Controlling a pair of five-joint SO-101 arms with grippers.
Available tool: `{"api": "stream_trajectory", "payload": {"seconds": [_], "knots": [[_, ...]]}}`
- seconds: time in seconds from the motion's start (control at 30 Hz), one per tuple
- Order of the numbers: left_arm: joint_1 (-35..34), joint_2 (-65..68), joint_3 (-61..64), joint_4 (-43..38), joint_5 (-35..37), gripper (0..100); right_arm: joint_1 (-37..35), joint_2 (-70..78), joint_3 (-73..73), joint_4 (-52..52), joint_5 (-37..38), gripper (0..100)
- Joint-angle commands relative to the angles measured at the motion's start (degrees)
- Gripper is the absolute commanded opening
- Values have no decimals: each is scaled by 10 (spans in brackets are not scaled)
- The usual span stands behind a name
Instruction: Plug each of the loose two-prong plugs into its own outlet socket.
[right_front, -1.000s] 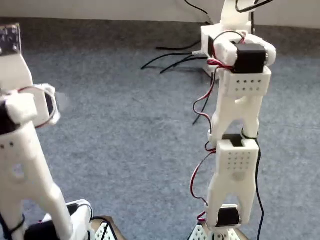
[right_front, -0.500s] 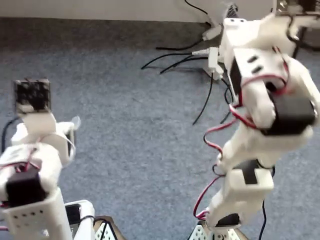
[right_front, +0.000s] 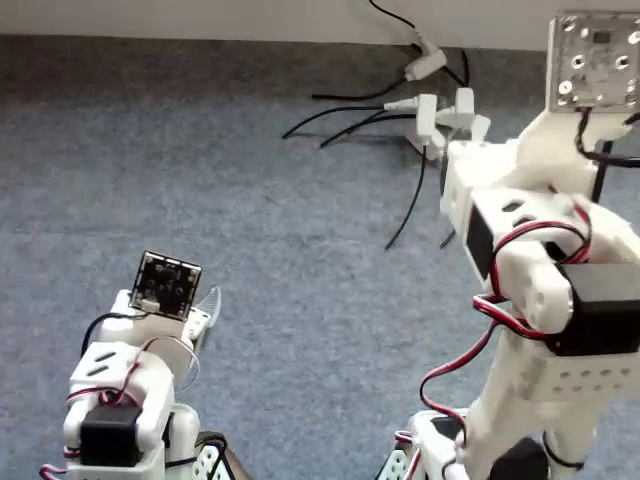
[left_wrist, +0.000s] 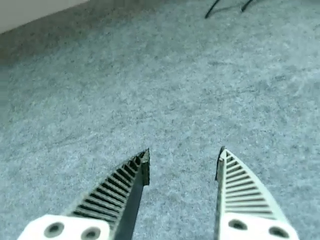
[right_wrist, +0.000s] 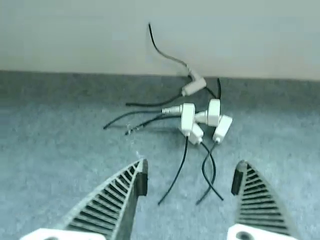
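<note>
My left fingers (left_wrist: 125, 182) stand apart with a plain gap between the two ribbed tips. They hold nothing. Under them and ahead of them lies bare grey carpet-like surface (left_wrist: 150, 75), and two dark cord ends show at its far edge. The tips hang a little above the surface and do not touch it.

My right fingers (right_wrist: 116, 199) are spread wider, tips well apart, and they too have hold of nothing. Through the gap between them I look onto a cluster of small white plugs (right_wrist: 200, 119). The cluster lies on the surface near its far edge, just in front of the pale wall (right_wrist: 75, 30). The plugs lie close together, some touching, and one sits a little apart toward the wall with its cord rising up along it. Whether any of these white pieces is a socket rather than a plug I cannot tell. Thin black cords (right_wrist: 180, 167) trail from the cluster: several run off sideways along the surface, and two come toward my right fingers and cross each other.

In the high view the plugs (right_front: 432, 112) lie at the far side, close beside my right arm (right_front: 540, 300). My left arm (right_front: 130, 390) sits low at the near corner, well apart from them.
</note>
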Motion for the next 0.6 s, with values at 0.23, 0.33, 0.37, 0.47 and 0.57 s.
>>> {"api": "stream_trajectory", "payload": {"seconds": [0.23, 0.33, 0.37, 0.47, 0.57], "knots": [[7, -7, 30, -11, 0, 223, -2, -194, 351, 7, -5, 268], [7, -7, 46, -11, 0, 167, 0, -259, 445, -31, -5, 210], [7, -8, 50, -11, 0, 124, 0, -282, 482, -44, -5, 180], [7, -8, 53, -11, 0, 0, -1, -357, 607, -94, -3, 112], [6, -8, 55, -10, 0, 37, -1, -436, 749, -167, -2, 101]]}}
